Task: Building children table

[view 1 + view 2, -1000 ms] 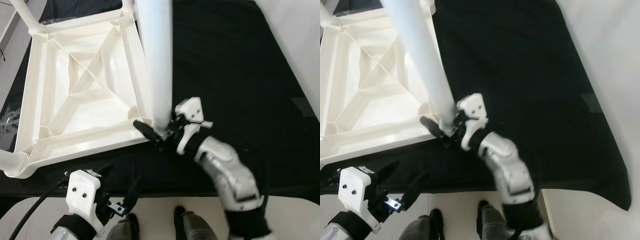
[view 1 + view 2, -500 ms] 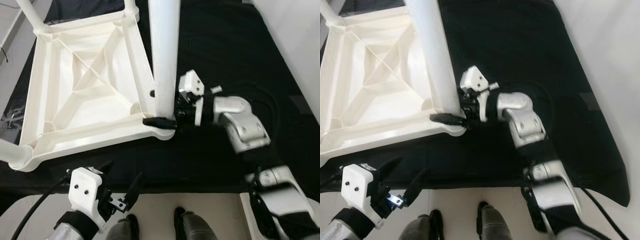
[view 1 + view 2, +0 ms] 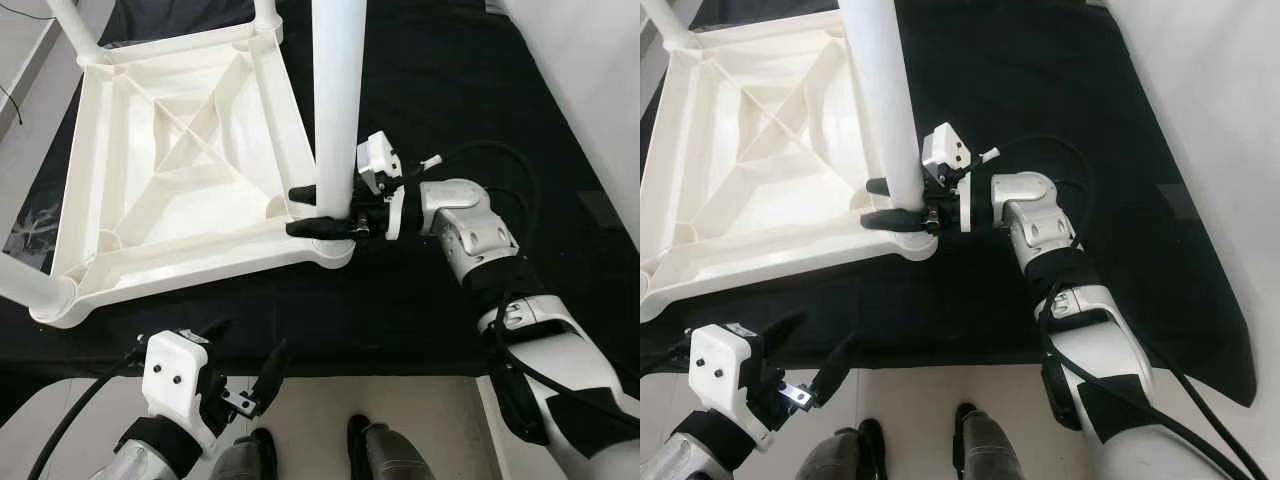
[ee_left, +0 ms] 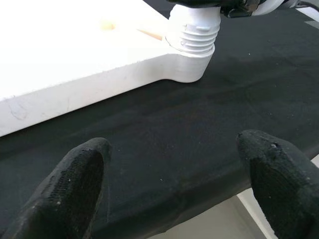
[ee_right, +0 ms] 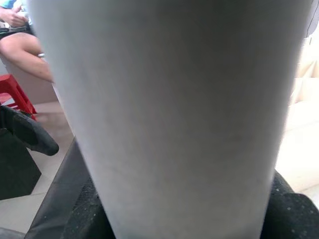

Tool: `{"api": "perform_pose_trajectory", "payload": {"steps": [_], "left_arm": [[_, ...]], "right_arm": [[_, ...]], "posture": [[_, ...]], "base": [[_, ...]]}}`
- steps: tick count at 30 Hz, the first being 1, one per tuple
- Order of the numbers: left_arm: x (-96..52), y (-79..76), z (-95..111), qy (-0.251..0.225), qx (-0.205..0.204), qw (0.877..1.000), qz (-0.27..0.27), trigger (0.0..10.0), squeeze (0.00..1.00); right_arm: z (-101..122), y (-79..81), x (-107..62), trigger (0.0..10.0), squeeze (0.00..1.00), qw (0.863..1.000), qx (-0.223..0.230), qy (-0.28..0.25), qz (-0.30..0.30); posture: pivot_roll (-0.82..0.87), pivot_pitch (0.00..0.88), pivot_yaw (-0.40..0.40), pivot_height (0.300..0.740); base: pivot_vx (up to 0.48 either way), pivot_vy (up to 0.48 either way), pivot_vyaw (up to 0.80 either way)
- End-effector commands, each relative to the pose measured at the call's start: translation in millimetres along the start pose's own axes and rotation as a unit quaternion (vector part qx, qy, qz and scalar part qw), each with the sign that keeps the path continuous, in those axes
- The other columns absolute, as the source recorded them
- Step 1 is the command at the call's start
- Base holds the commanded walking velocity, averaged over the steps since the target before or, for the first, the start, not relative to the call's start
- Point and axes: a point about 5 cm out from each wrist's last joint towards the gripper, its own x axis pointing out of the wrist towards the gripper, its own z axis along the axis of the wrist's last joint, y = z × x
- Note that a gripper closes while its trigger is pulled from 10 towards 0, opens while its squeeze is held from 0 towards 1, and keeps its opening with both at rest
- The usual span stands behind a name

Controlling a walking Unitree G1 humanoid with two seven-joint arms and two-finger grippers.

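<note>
- Far left of the left eye view: a white leg (image 3: 35,285) poking out of the near left corner of the upside-down white table top (image 3: 170,180), cut off by the frame edge.
- Table top lying flat on a black cloth (image 3: 480,120), ribs facing up in a cross shape, filling the upper left and middle of the frame.
- Lower left: left gripper (image 3: 243,366) hanging low over the near edge of the cloth, black fingers (image 4: 75,184) spread wide apart, holding nothing, not touching the table.
- Open black cloth between that gripper and the table's near edge in the left wrist view, with pale floor (image 3: 400,400) just past the cloth edge.
- Two dark shoes (image 3: 360,440) at the bottom middle, on the floor.
- Middle: a tall white leg (image 3: 335,100) standing upright in the table's near right corner, its ridged end (image 4: 194,32) sitting in the round corner socket.
- Right gripper (image 3: 318,211) reaching in from the right, black fingers clamped on both sides of that upright leg, low down, just above the corner.
- Right half: wide bare cloth, silver right arm lying across it, pale floor past the cloth's right edge.
</note>
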Motion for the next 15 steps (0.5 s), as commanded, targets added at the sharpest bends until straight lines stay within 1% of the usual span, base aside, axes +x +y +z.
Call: {"api": "perform_pose_trajectory", "payload": {"steps": [1,2,3,4,5,7,8,9,10,11,12,13,14,15], "left_arm": [[-1.1,-0.6,-5.2,0.010,0.001,1.000,-0.001,10.0,0.00],[-0.7,-1.1,-5.2,0.009,0.005,1.000,-0.004,10.0,0.00],[0.6,-1.6,-6.2,0.009,0.016,1.000,-0.012,10.0,0.00],[0.9,-1.6,-6.5,0.009,0.018,1.000,-0.014,10.0,0.00],[1.2,-1.4,-7.3,0.009,0.021,1.000,-0.015,10.0,0.00],[1.4,-1.6,-8.1,0.009,0.026,0.999,-0.018,10.0,0.00],[1.6,-1.6,-8.8,0.010,0.030,0.999,-0.019,10.0,0.00],[1.9,-0.8,-9.3,0.010,0.034,0.999,-0.019,10.0,0.00],[1.9,-0.8,-9.3,0.010,0.034,0.999,-0.019,10.0,0.00],[2.2,-0.2,-9.6,0.011,0.036,0.999,-0.018,10.0,0.00],[2.2,-0.2,-9.6,0.011,0.036,0.999,-0.018,10.0,0.00],[3.3,2.0,-10.6,0.010,0.037,0.999,-0.015,10.0,0.00],[3.3,2.0,-10.6,0.010,0.037,0.999,-0.015,10.0,0.00],[5.6,3.9,-12.1,0.010,0.038,0.999,-0.015,10.0,0.00]], "right_arm": [[-15.0,4.0,-2.5,0.0,0.00,1.000,0.027,0.005,-0.013],[-20.6,6.2,-4.1,0.0,0.00,0.999,0.028,0.008,-0.017],[-43.1,20.1,-5.1,0.0,0.00,0.997,0.047,0.037,-0.058],[-47.9,23.7,-5.1,0.0,0.00,0.995,0.051,0.045,-0.069],[-56.8,32.1,-3.0,0.0,0.00,0.992,0.065,0.058,-0.089],[-70.8,47.7,2.3,0.0,0.00,0.981,0.093,0.085,-0.146],[-80.7,54.5,7.0,0.0,0.00,0.957,0.109,0.113,-0.244],[-89.8,82.6,16.1,0.0,0.00,0.939,0.134,0.134,-0.286],[-89.8,82.6,16.1,0.0,0.00,0.939,0.134,0.134,-0.286],[-92.4,102.2,19.9,0.0,0.00,0.926,0.152,0.143,-0.314],[-92.4,102.2,19.9,0.0,0.00,0.926,0.152,0.143,-0.314],[-93.1,113.7,23.0,0.0,0.00,0.912,0.147,0.149,-0.353],[-93.1,113.7,23.0,0.0,0.00,0.912,0.147,0.149,-0.353],[-95.8,115.6,28.1,0.0,0.00,0.910,0.144,0.149,-0.360]], "posture": [[0.02,0.251,-0.021,0.740],[0.02,0.251,-0.021,0.740],[0.01,0.242,-0.020,0.740],[0.01,0.242,-0.020,0.740],[0.01,0.235,-0.024,0.740],[0.01,0.235,-0.024,0.740],[0.01,0.232,-0.026,0.740],[0.01,0.225,-0.022,0.740],[0.01,0.225,-0.022,0.740],[0.01,0.225,-0.022,0.740],[0.01,0.225,-0.022,0.740],[0.00,0.223,-0.002,0.740],[0.00,0.223,-0.002,0.740],[-0.01,0.191,0.002,0.740]], "base": [[0.000,0.000,0.00],[0.000,0.000,0.00],[0.000,0.000,0.00],[0.000,0.000,0.00],[0.000,0.000,0.00],[0.000,0.000,0.00],[0.000,0.000,0.00],[0.000,0.000,0.00],[0.000,0.000,0.00],[0.000,0.000,0.00],[0.000,0.000,0.00],[0.000,0.000,0.00],[0.000,0.000,0.00],[0.000,0.000,0.00]]}}
